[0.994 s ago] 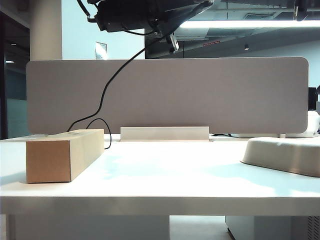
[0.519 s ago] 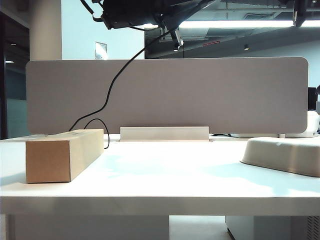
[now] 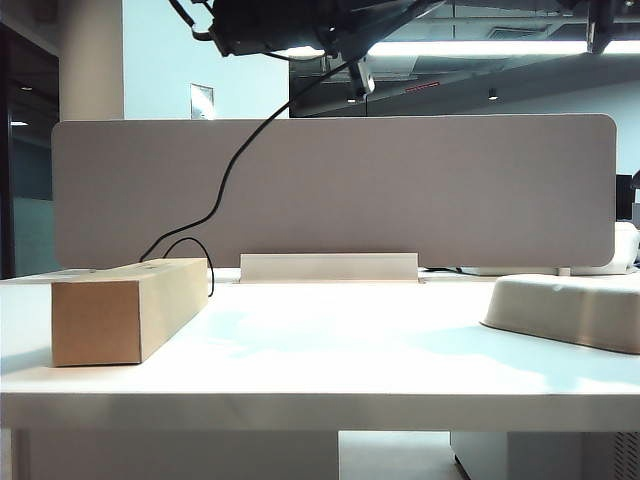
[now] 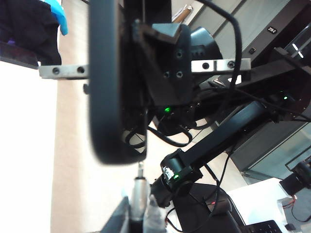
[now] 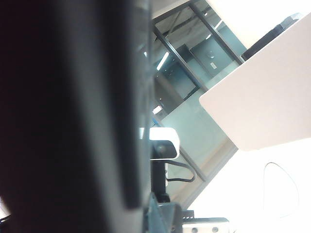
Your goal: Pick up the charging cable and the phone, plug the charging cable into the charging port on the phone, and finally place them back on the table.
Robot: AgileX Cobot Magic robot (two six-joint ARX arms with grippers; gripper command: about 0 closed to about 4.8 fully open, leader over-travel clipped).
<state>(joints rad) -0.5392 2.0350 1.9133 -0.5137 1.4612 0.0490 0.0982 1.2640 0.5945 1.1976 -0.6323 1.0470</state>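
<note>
My left gripper (image 4: 138, 221), jaws closed on the silvery plug end of the long thin black charging cable (image 3: 228, 170), sits high above the wide white table (image 3: 330, 350); only its fingertips show in the left wrist view. The plug tip points at the short edge of the black rounded glossy phone (image 4: 112, 82), whose charging port I cannot make out. My right gripper (image 5: 160, 213) is clamped on that phone, which blocks most of its camera. From the exterior, both arms are cropped at the top. The cable droops behind the brown cardboard box (image 3: 130, 310).
</note>
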